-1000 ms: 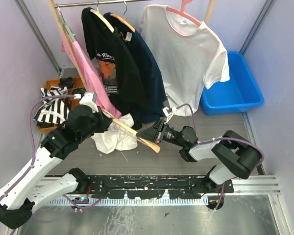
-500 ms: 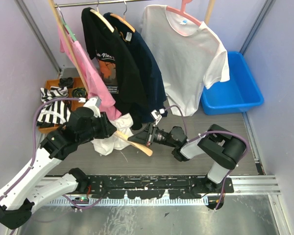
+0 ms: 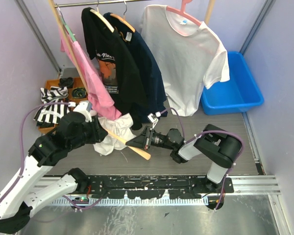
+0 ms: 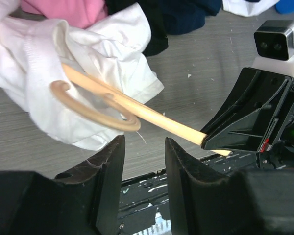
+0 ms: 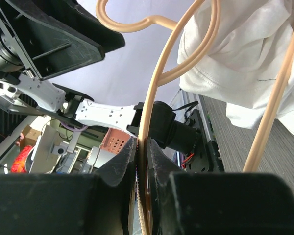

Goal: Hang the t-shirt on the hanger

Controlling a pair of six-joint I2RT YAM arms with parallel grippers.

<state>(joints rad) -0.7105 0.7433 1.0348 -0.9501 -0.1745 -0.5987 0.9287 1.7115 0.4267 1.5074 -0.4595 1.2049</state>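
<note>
Leftward, toward the crumpled t-shirt (image 3: 113, 133), the hanger (image 3: 142, 153) has been carried by the right gripper (image 3: 139, 141) since the earlier frame. The left gripper (image 4: 141, 156) has been opened and drawn back a little.

Its fingers (image 4: 109, 169) are now released, with nothing between them. The right fingers (image 5: 121, 169) are clenched on the end of one hanger arm.

The t-shirt hangs bunched on the hanger's far arm, above the grey tabletop (image 3: 225, 147) just in front of the left gripper. The hanger's far arm is partly in its folds; the curved hook is clear of them.

The cloth is judged soft, light and limp. It will sag and bunch wherever it is lifted, so a hold at the collar or a shoulder seam is advised, where the opening can be spread over the wood. The hanger is judged stiff and smooth. Cloth may slide off it, and the grip at its far end gives a long lever.

The boarded surface looks flat and offers little snagging. Room is tight behind: a rail (image 3: 88, 3) of hung garments, a pink t-shirt (image 3: 90, 83) among them, overhangs the cloth. A blue bin (image 3: 235, 105) stands well apart to the right.
</note>
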